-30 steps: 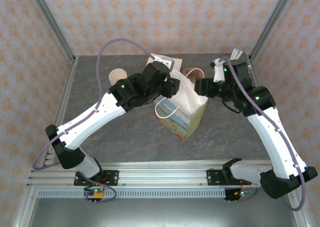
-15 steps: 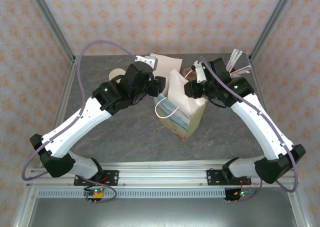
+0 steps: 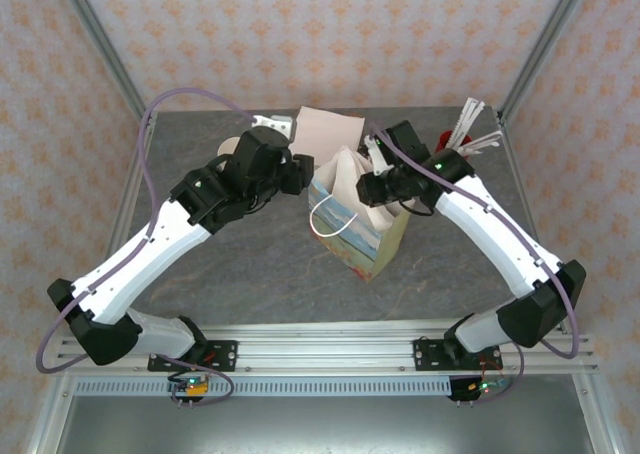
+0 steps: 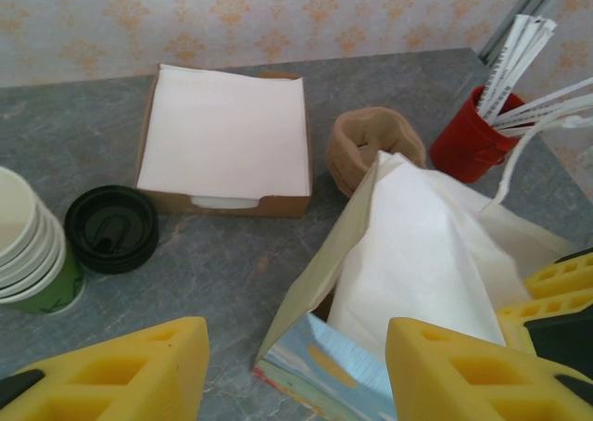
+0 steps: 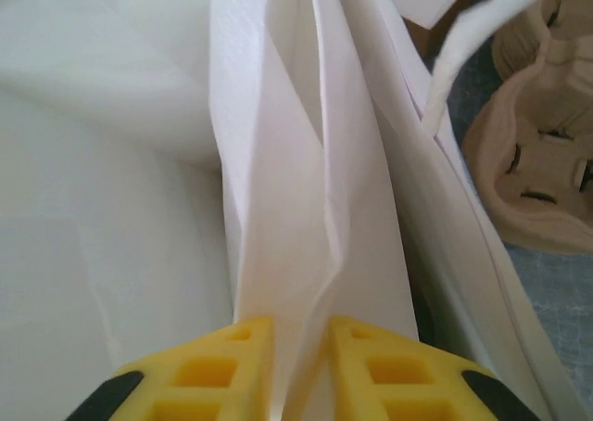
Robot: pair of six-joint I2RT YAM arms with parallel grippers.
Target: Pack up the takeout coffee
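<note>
Since a second ago the right gripper has swung in over the bag and pinched a fold of its white rim. The left gripper has drawn back to the bag's left side, fingers apart and empty. Where the coffee is I cannot tell; the bag may hide it. A hard pull could tear the thin paper or tip the bag. Beyond stand lids and stacked cups.
</note>
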